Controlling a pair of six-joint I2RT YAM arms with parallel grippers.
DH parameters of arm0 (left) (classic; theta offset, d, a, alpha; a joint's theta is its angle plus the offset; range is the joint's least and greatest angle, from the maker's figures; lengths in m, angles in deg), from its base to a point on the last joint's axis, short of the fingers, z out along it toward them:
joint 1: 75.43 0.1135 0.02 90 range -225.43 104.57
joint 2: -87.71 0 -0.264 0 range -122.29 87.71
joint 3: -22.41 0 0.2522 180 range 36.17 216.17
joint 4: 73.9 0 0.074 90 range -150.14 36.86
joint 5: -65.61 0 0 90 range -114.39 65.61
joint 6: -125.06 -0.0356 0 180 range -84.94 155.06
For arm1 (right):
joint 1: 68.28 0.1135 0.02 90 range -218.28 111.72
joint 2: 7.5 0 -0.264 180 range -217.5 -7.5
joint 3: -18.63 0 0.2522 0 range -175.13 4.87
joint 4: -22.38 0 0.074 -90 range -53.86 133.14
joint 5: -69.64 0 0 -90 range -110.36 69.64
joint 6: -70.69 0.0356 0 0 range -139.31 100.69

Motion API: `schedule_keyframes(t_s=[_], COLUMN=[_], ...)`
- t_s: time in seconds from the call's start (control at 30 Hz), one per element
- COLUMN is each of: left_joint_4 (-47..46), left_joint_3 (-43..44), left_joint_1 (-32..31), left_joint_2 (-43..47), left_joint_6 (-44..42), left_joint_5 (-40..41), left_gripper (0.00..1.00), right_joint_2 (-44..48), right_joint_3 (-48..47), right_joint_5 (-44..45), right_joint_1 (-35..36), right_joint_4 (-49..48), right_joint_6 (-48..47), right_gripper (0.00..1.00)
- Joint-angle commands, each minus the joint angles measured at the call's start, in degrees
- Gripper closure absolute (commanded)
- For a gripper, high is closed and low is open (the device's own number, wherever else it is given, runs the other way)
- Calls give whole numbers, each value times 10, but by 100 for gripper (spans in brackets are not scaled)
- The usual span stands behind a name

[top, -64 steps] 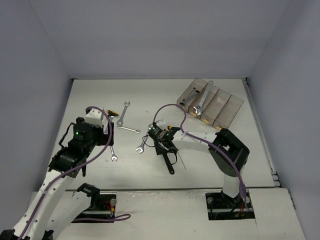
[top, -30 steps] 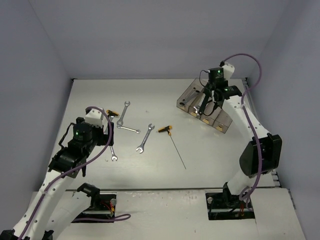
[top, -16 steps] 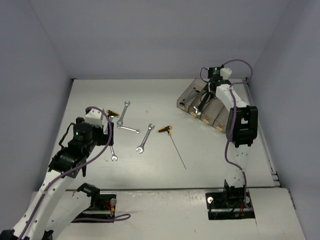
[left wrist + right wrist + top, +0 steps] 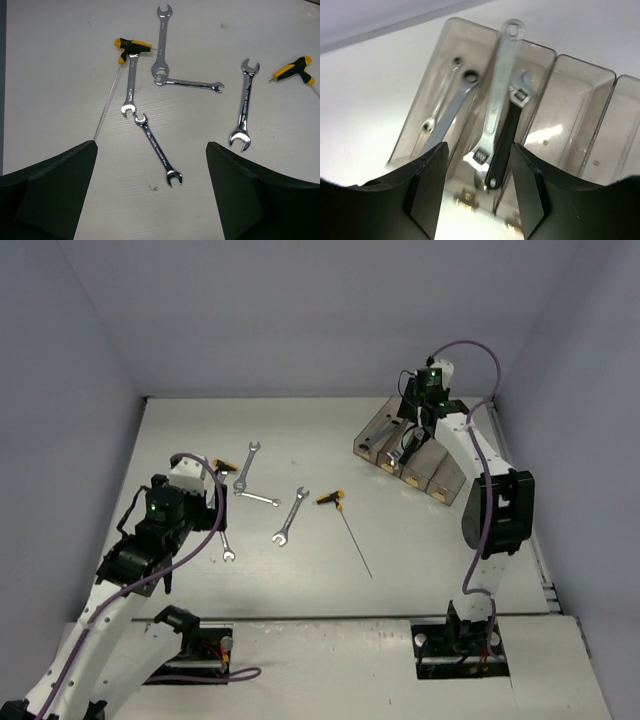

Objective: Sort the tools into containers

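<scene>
The containers (image 4: 447, 468) are a row of smoky-brown bins at the back right. In the right wrist view the first bin (image 4: 422, 120) holds two silver wrenches (image 4: 447, 107). The second holds a silver adjustable wrench (image 4: 497, 100) and a black-handled adjustable wrench (image 4: 507, 135). My right gripper (image 4: 415, 430) (image 4: 479, 170) hovers open and empty over these bins. My left gripper (image 4: 212, 502) (image 4: 151, 150) is open above several silver wrenches (image 4: 156, 150) and a yellow-and-black driver (image 4: 131, 47). A second driver (image 4: 330, 499) lies mid-table.
The third bin (image 4: 570, 115) and fourth bin (image 4: 625, 135) show no tools. A silver wrench (image 4: 292, 515) lies beside the second driver, whose thin shaft (image 4: 357, 545) runs toward the front. Grey walls enclose the table at the back and both sides.
My right arm carried the black-handled adjustable wrench from mid-table to the bins; it now lies in the second bin and the gripper is open. The left arm has not moved.
</scene>
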Motion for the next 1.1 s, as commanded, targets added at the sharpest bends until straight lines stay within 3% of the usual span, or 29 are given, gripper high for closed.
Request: schedule_keyframes(t_s=[0.0, 0.2, 0.5, 0.97, 1.07], left_joint_4=[-29, -29, -29, -29, -29], left_joint_3=[10, 11, 9, 8, 8], left_joint_1=[-2, -2, -2, -2, -3], left_joint_2=[0, -2, 2, 2, 3], left_joint_6=[-5, -5, -6, -5, -5], left_joint_5=[6, 2, 3, 1, 2], left_gripper=[12, 12, 12, 12, 12], right_joint_2=[137, 189, 98, -25, -44], right_joint_3=[89, 204, 249, 206, 197], right_joint_5=[-48, -48, -18, -19, -24], right_joint_1=[83, 185, 282, 302, 302], right_joint_4=[-14, -12, -14, -33, -38], right_joint_6=[-120, -138, -115, -122, -124], right_gripper=[50, 51, 55, 58, 69])
